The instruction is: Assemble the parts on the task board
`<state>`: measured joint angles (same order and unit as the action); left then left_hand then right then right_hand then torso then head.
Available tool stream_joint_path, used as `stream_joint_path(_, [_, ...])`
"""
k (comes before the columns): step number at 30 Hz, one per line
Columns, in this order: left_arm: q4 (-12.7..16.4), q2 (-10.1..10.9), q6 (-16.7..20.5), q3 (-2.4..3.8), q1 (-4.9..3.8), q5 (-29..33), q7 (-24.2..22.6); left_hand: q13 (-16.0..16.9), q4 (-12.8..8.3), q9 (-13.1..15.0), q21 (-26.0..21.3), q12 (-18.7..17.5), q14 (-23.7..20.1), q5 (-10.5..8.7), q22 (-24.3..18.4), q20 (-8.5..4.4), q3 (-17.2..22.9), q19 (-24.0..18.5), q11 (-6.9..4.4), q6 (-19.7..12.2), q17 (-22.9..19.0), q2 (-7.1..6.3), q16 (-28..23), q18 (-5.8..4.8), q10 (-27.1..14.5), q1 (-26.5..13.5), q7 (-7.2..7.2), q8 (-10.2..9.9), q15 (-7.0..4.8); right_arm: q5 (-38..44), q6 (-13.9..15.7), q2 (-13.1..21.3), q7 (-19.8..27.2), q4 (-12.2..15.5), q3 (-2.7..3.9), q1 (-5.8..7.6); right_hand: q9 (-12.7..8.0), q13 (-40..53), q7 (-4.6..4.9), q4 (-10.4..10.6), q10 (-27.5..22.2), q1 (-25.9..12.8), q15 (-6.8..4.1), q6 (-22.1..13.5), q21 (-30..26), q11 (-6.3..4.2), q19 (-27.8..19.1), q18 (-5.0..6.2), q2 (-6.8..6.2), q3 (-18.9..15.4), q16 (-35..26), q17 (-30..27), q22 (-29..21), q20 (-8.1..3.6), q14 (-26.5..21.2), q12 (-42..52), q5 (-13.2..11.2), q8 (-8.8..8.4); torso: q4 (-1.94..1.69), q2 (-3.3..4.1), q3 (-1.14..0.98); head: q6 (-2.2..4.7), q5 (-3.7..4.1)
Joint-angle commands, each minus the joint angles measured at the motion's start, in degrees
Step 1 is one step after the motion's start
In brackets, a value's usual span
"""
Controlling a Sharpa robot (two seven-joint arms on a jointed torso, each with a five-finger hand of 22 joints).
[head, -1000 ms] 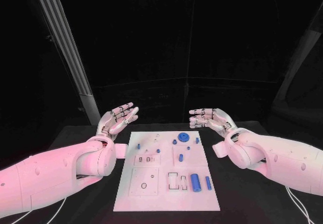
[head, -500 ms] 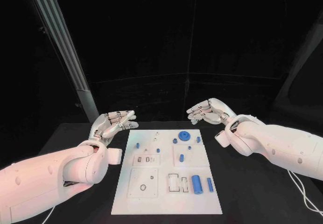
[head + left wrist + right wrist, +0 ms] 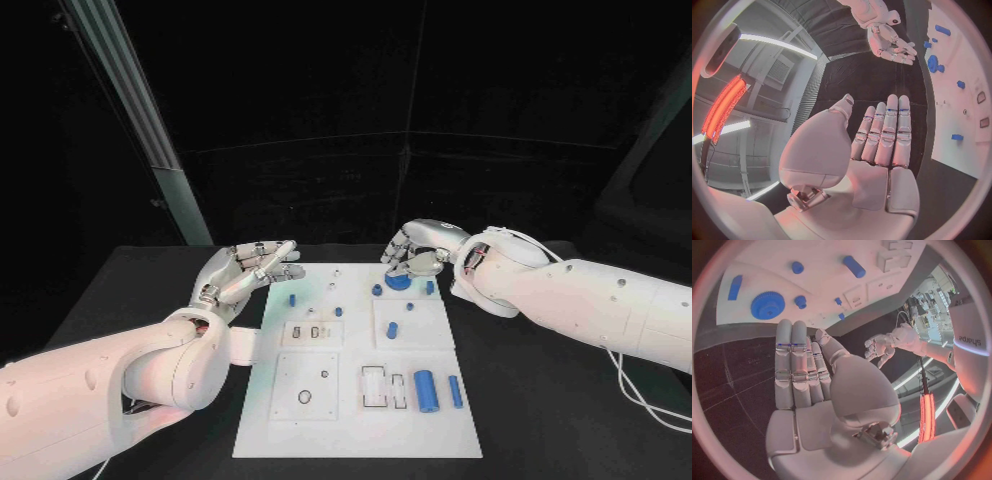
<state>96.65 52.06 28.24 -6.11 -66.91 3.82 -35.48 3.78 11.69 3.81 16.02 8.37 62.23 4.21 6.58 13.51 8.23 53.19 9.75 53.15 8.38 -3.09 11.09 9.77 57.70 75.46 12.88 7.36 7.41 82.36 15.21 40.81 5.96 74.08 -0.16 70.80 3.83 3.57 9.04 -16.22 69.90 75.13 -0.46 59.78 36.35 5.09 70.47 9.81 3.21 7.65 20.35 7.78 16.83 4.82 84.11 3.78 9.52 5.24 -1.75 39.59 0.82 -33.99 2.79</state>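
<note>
Right hand [image 3: 418,250]: raised above the far end of the task board [image 3: 356,425], fingers straight, side by side, holding nothing. In the head view it hangs just over the blue gear [image 3: 398,282]; contact between them cannot be confirmed. The right wrist view shows the palm empty, with the gear [image 3: 767,305] lying on the board beyond the fingertips [image 3: 792,330].

Left hand [image 3: 248,268]: at the board's far left corner, over the black desk [image 3: 534,400], fingers extended and slightly spread, nothing held. The left wrist view confirms a bare palm [image 3: 879,165], with the right hand [image 3: 892,42] opposite it.

Task board: white, lying flat in the middle of the desk, its long side running away from the robot.

Parts on the board:
- A large blue cylinder [image 3: 426,390] lies near the near right corner, a thinner blue pin [image 3: 454,391] just beside it on the right.
- Two rectangular slots [image 3: 384,388] sit to the left of the cylinder.
- A blue peg [image 3: 394,329] lies mid-board.
- Several small blue pieces [image 3: 291,299] are scattered at the far end, near the gear.
</note>
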Motion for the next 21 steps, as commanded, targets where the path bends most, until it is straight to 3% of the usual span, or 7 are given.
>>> stream_joint_path(1, [-0.04,-0.28,-2.03,0.06,-0.11,-0.58,-0.01,-0.08,0.01,-0.08,-0.32,-0.28,-0.42,-0.35,-0.08,0.15,-0.29,-0.25,0.44,0.07,-0.10,0.38,-0.28,0.67,0.06,-0.11,0.48,-0.28,0.02,12.63,-3.26,-0.57,-5.58,-0.06,0.09,0.29,-0.04,0.06,-0.16,-0.16,-0.40,-1.13,-0.34,0.09,1.88,-0.30,0.02,0.52,-0.56,0.47,5.90,3.23,1.13,-0.08,2.56,-0.22,-0.36,-0.79,-0.54,1.25,0.02,-0.05,0.39])
stream_joint_path(9, [-0.06,-0.73,-2.17,0.06,-0.12,-0.56,0.08,-0.08,0.00,-0.08,-0.37,-0.32,-0.44,-0.35,-0.11,0.17,-0.32,-0.28,0.46,0.06,-0.10,0.39,-0.34,0.67,0.06,-0.13,0.50,-0.31,0.04,15.59,-5.25,-1.68,-6.77,-0.30,0.11,0.50,-0.11,0.01,0.07,0.01,-2.34,-2.55,-0.06,-1.13,6.49,-0.10,-0.68,0.55,-1.43,2.04,13.20,8.43,3.97,0.08,1.82,-0.30,-0.51,-1.67,-1.02,2.32,0.05,0.17,0.87])
stream_joint_path(21, [0.12,-0.69,-1.87,0.07,-0.14,-0.33,-0.22,-0.07,-0.02,-0.08,-0.39,-0.33,-0.43,-0.35,-0.13,0.18,-0.34,-0.29,0.46,0.08,-0.10,0.41,-0.37,0.68,0.07,-0.13,0.51,-0.33,0.04,16.35,-7.31,-2.86,-6.74,-0.86,0.12,0.56,-0.02,0.07,0.16,0.27,-4.31,-3.27,0.20,-2.28,11.77,0.27,-2.06,0.65,-1.81,3.58,19.45,13.26,7.21,0.55,0.59,-0.15,-0.68,-1.53,-1.14,3.09,-0.01,-0.01,0.81])
